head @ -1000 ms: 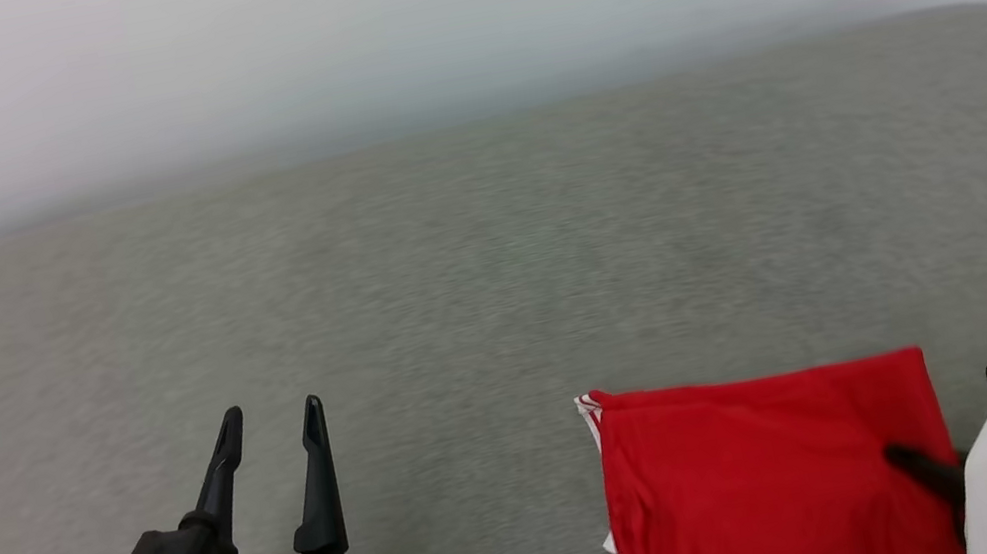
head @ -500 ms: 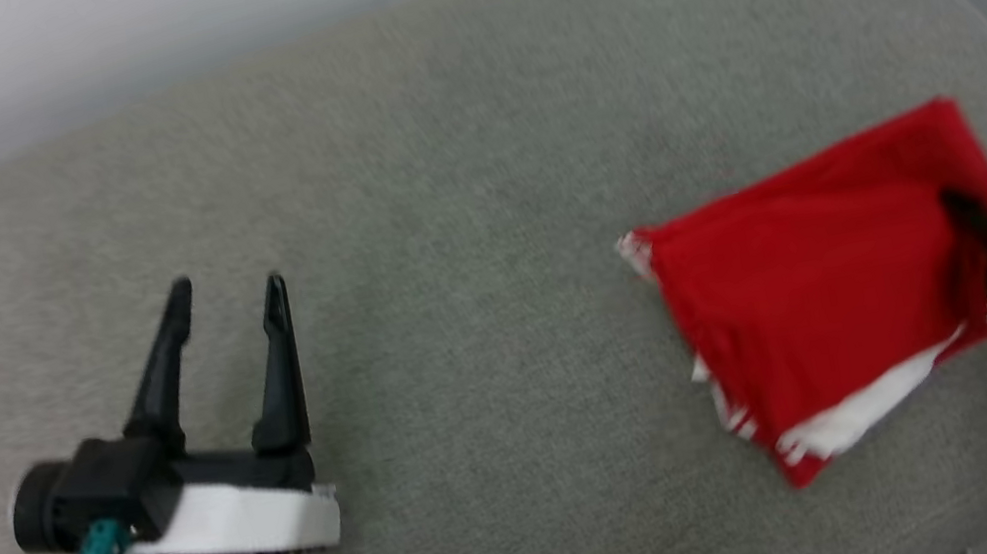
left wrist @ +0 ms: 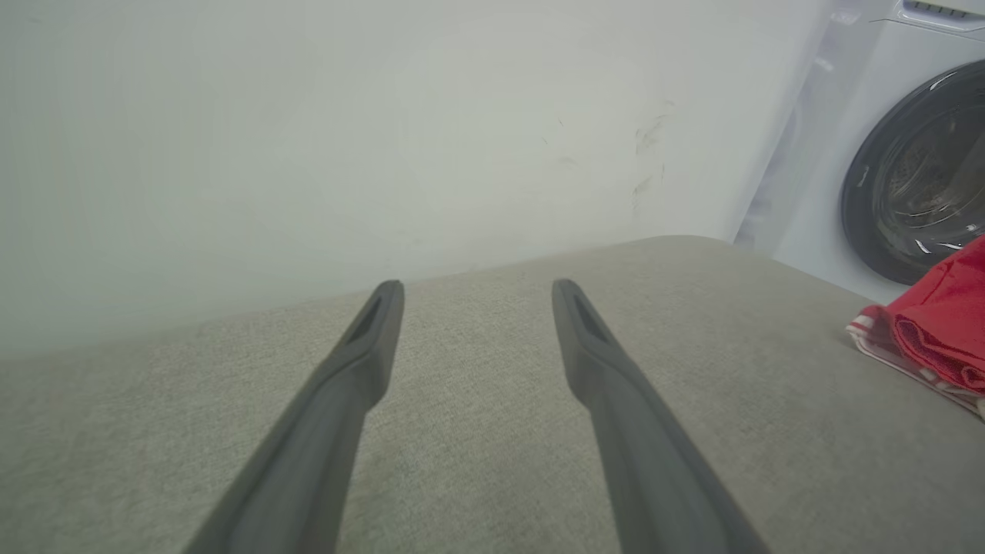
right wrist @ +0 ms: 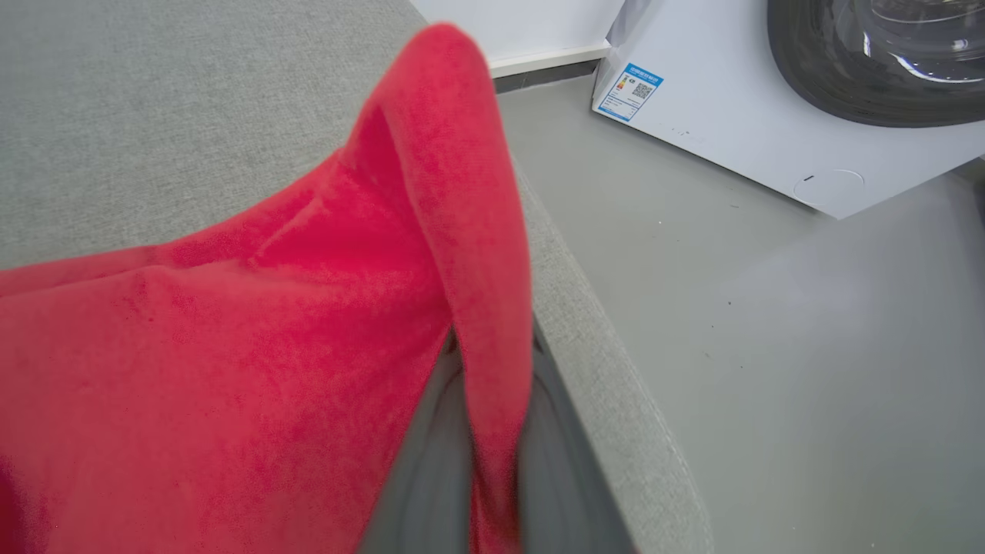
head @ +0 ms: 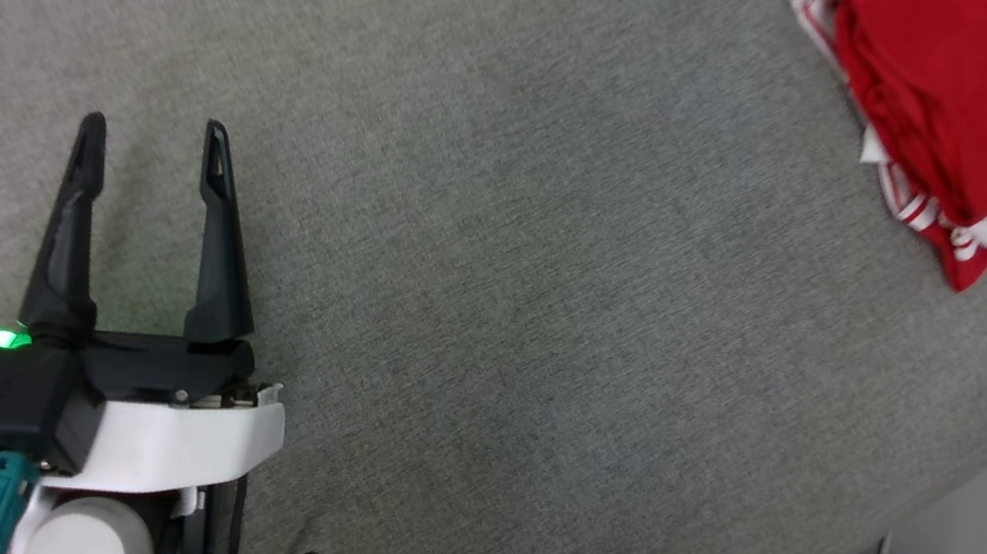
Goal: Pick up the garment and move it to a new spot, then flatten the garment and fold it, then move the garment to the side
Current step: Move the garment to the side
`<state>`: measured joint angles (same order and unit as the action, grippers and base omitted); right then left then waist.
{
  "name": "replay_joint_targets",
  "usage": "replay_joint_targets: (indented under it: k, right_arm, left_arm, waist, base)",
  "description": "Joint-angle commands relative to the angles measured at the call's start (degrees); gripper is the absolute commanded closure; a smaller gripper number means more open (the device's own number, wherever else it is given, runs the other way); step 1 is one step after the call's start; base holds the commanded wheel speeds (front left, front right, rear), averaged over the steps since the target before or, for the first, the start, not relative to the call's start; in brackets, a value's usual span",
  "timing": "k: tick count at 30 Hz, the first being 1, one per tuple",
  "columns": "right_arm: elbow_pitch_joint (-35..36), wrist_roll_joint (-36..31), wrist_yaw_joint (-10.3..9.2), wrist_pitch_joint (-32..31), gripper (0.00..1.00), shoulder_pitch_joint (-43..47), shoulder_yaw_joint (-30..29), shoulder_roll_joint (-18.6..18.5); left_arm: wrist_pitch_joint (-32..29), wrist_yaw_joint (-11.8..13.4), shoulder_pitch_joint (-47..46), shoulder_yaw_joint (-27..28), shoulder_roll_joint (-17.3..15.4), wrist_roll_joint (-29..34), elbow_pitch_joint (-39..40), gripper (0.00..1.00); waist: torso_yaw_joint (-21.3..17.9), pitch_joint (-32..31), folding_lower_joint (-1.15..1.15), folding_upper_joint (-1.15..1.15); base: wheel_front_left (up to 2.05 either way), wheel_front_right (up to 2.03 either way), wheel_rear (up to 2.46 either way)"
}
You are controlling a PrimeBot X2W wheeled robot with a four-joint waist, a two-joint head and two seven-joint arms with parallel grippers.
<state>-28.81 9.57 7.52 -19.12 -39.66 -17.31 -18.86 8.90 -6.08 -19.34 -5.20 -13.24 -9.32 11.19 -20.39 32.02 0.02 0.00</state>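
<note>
The garment [head: 977,80] is already a compact folded bundle, red with white striped trim at its near edges. The pick-up, flattening and folding therefore look done, and the step in hand is judged to be the last one, carrying it to the side. In the head view it sits at about 2 o'clock, on the grey padded surface [head: 551,257] and running off the picture's right edge. The left wrist view shows it [left wrist: 943,331] at 3 o'clock, resting on the surface in front of a washing machine [left wrist: 916,192].

The right gripper [right wrist: 492,454] is clenched on a ridge of the red cloth [right wrist: 269,323]; its two fingers [right wrist: 419,477] rise blurred at 6 o'clock with the fabric pinched between them. The rest of the bundle spreads toward 9 o'clock, close to the surface's rounded edge, with the floor [right wrist: 769,346] beyond at 3 o'clock. The near cloth is soft and out of focus, so it is hard to say whether that corner is lifted clear or dragging; probably only the gripped fold is raised.

The left gripper [head: 152,126] is spread wide and holds nothing. Its arm enters the head view from 7 o'clock, with the fingers pointing toward 12 above bare upholstery, well apart from the garment. In its own wrist view the left gripper [left wrist: 477,288] frames empty grey surface and a pale wall.

What is left is setting the bundle down at the side and letting go.
</note>
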Motion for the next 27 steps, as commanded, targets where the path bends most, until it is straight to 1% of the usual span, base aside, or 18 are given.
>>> replay_joint_targets:
  k: [1,3,7,8,9,10,15,18,21,22,27]
  right_arm:
    - [-1.0,-1.1,-0.07,1.4,1.00,-2.1,-1.4,0.1]
    - [-2.4,-2.2,-0.07,2.4,1.00,-3.4,-3.1,0.9]
    - [-5.2,-6.4,-0.08,4.5,1.00,-4.7,-6.2,1.1]
    - [-5.9,-7.3,-0.08,4.7,0.88,-4.9,-7.1,1.3]
    - [-6.5,-8.5,-0.08,4.9,0.52,-5.1,-8.1,1.4]
    - [-6.8,-9.7,-0.08,5.8,0.00,-5.3,-8.9,1.5]
    - [-6.3,-14.9,-0.08,11.9,0.00,-5.0,-12.3,1.9]
    - [-5.4,-16.6,-0.08,15.2,0.00,-4.0,-13.2,1.8]
    - [-4.7,-17.6,-0.08,17.4,0.00,-2.4,-13.1,1.8]
    - [-4.7,-17.6,-0.08,17.4,0.00,-2.4,-13.1,1.8]
    - [-1.8,-16.5,-0.08,19.9,0.00,2.4,-11.9,2.5]
  left_arm:
    - [-0.5,-0.3,-1.3,0.1,-0.7,0.3,1.1,0.00]
    - [-1.1,-0.3,-1.5,0.2,-1.3,0.4,2.0,0.00]
    - [-1.8,-0.3,-2.3,-0.1,-2.1,0.2,2.8,0.00]
    - [-1.8,-0.3,-2.4,-0.2,-2.1,0.2,2.8,0.00]
    - [-1.8,-0.4,-2.5,-0.3,-2.2,0.1,2.6,0.00]
    - [-1.7,-0.4,-2.5,-0.5,-2.2,0.0,2.5,0.00]
    - [-0.5,-0.1,-1.7,-0.9,-1.7,-0.5,0.8,0.00]
    - [0.4,0.1,-0.7,-1.1,-1.2,-1.0,-0.5,0.00]
    - [1.5,0.6,0.5,-1.3,-0.4,-1.3,-2.1,0.00]
    - [1.5,0.6,0.5,-1.3,-0.4,-1.3,-2.1,0.00]
    - [3.0,1.7,3.7,-1.5,1.0,-2.2,-5.2,0.00]
  waist:
    - [0.1,3.1,-0.02,0.00]
    - [0.0,4.2,-0.02,0.00]
    - [0.2,5.4,-0.02,0.00]
    - [0.2,5.5,-0.02,0.00]
    - [0.3,5.4,-0.02,0.00]
    - [0.4,5.2,-0.02,0.00]
    - [1.3,2.8,-0.02,0.00]
    - [1.9,0.5,-0.02,0.00]
    - [2.7,-2.6,-0.02,0.00]
    - [2.7,-2.6,-0.02,0.00]
    - [4.5,-8.7,-0.02,0.00]
  base:
    - [0.00,0.00,0.00]
    - [0.00,0.00,0.00]
    - [0.00,0.00,0.00]
    - [0.00,0.00,0.00]
    - [0.00,0.00,0.00]
    - [0.00,0.00,0.00]
    - [0.00,0.00,0.00]
    - [0.00,0.00,0.00]
    - [0.00,0.00,0.00]
    - [0.00,0.00,0.00]
    - [0.00,0.00,0.00]
